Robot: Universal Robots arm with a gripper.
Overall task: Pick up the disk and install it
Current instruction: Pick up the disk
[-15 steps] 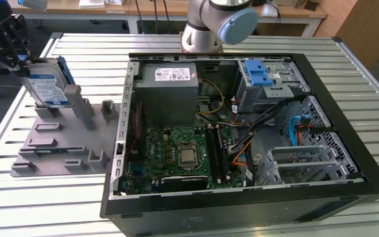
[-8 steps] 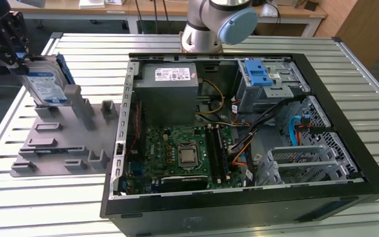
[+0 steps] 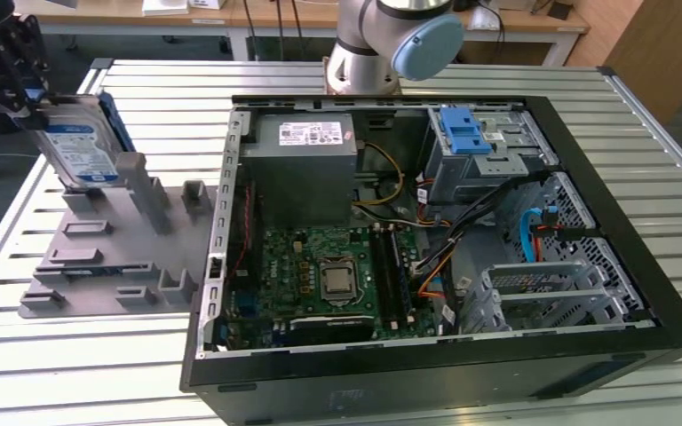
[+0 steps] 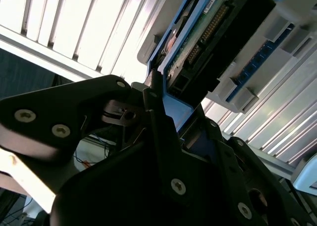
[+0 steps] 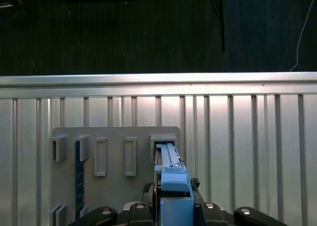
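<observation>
Over at the exterior view's left, the black gripper (image 3: 31, 89) hangs above a grey slotted holder (image 3: 92, 266) that lies flat on the ribbed metal table (image 3: 81, 373). Its fingers are closed onto the upper end of the disk (image 3: 77, 146), which stands nearly upright, label facing the camera and top tilted towards the view's left. The disk's lower edge sits just beside a tall grey post of the holder; I cannot tell whether it touches the holder.

Next along stands the open computer case (image 3: 436, 390), its near wall just beside the holder. Inside, from the view's left, are a grey power supply (image 3: 305, 164) with a white label and, below it in the picture, a green motherboard (image 3: 305, 266). Further right is a metal drive cage (image 3: 489, 155) with a blue latch (image 3: 465, 133) on top, and bundles of cables run below it. The arm's base (image 3: 389, 40) rises behind the case. The case wall, the power supply and the cables lie between the disk and the cage.

In the first wrist view the disk's blue frame (image 5: 171, 171) runs edge-on out of the gripper (image 5: 173, 211), lined up with an end slot (image 5: 163, 139) of the holder. In the second wrist view a black finger (image 4: 158, 117) presses against the blue frame, with the disk's circuit-board side (image 4: 208, 32) beyond it.
</observation>
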